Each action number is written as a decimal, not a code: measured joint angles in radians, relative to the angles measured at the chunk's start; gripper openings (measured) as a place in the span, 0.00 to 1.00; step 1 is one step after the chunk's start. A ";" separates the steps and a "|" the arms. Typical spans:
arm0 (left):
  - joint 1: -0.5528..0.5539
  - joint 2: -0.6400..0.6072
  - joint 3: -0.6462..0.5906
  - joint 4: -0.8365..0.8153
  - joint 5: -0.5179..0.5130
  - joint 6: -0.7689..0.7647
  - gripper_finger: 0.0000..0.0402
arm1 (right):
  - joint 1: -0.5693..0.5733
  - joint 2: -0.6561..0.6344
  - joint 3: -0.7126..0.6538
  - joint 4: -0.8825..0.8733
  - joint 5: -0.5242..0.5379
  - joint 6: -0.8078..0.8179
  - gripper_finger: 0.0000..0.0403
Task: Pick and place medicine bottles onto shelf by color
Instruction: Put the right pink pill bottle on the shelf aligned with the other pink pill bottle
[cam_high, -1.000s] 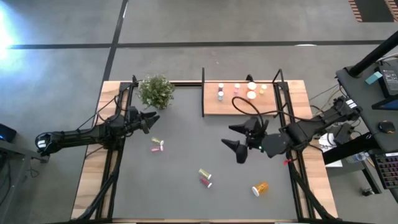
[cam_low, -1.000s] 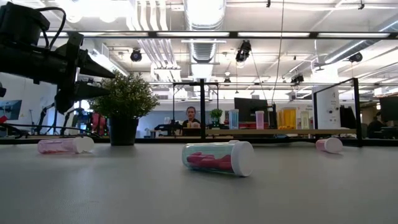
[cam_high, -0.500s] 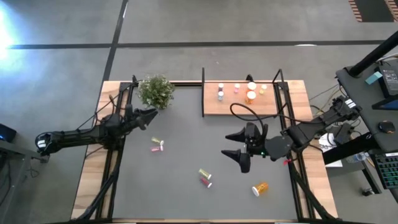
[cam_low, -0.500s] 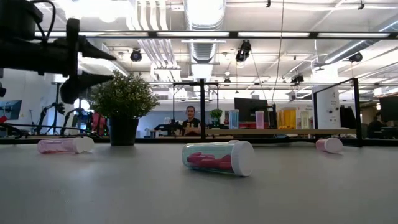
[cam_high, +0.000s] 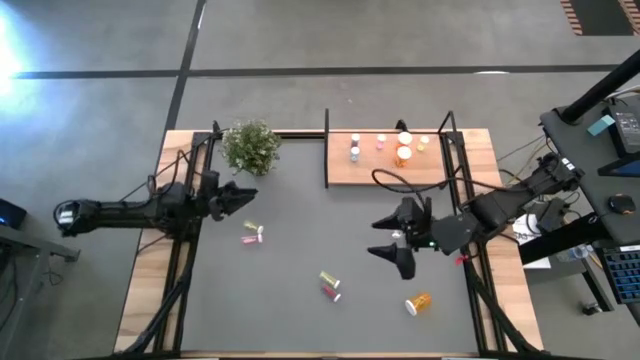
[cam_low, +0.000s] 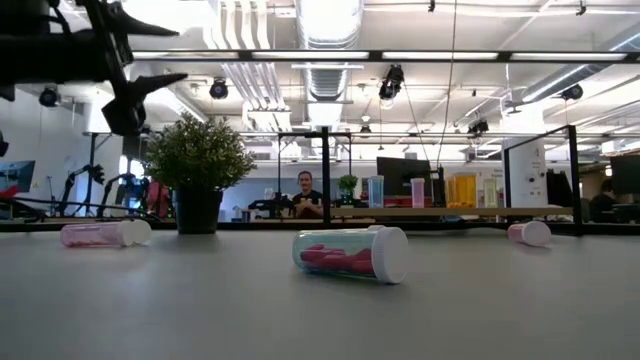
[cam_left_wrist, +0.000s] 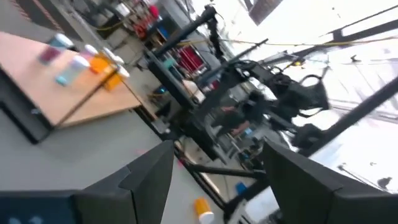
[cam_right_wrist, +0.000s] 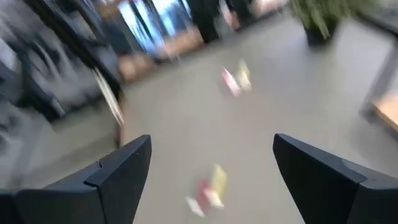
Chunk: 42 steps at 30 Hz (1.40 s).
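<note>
Since before: right tool (cam_high: 396, 244) moved lower in frame, wide open, empty, probably aiming for loose medicine bottles (cam_high: 330, 285) at lower centre; left tool (cam_high: 243, 197) half open, empty. Shelf (cam_high: 385, 160) upper right.

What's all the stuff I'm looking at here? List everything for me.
Table: one, dark grey top, wooden side edges.
Shelf: one, light wood with black posts, table's far edge.
Bottles on shelf: about five, pink, white, orange, yellow-green.
Pink and yellow-green pair: two, lying near the left gripper.
Second pair: two, yellow-green and pink, lying mid-table.
Orange bottle: one, lying at the near right.
Plant: one, green, far left corner.
Person: one, in the room behind.
Left gripper: open, empty, below the plant.
Right gripper: open, empty, above the table's right half.
</note>
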 joint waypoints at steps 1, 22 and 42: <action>-0.024 0.011 0.011 0.004 -0.013 -0.001 0.57 | 0.000 0.002 0.022 -0.093 -0.021 0.013 0.81; -0.307 0.698 0.247 0.864 -0.290 0.270 0.57 | -0.048 0.039 0.063 -0.808 -0.149 -0.916 0.81; -0.368 0.890 0.573 0.859 -0.336 0.481 0.57 | -0.418 0.014 -0.389 -0.436 -0.402 -1.545 0.81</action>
